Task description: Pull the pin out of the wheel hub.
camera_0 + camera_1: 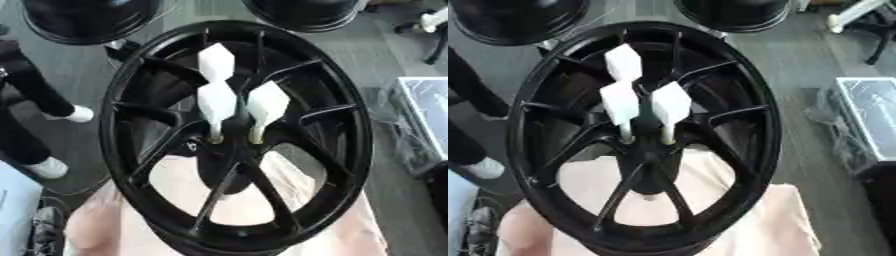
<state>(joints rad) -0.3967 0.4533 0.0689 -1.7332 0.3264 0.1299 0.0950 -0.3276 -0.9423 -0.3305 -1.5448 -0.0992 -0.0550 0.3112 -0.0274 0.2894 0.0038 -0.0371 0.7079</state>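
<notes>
Pins (216, 102) stood white-headed in the black wheel hub (229, 145), probably light and stiff; grasp a head. Neither hand showed.

Both head eyes look steeply down — close — sharing the wheel hub (234, 140).

Glossy black wheel hub (236, 135), matt white pins (216, 102)

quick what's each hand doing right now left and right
Left hand: not in view.
Right hand: not in view.
Three white pins stand untouched in the wheel hub.
</notes>
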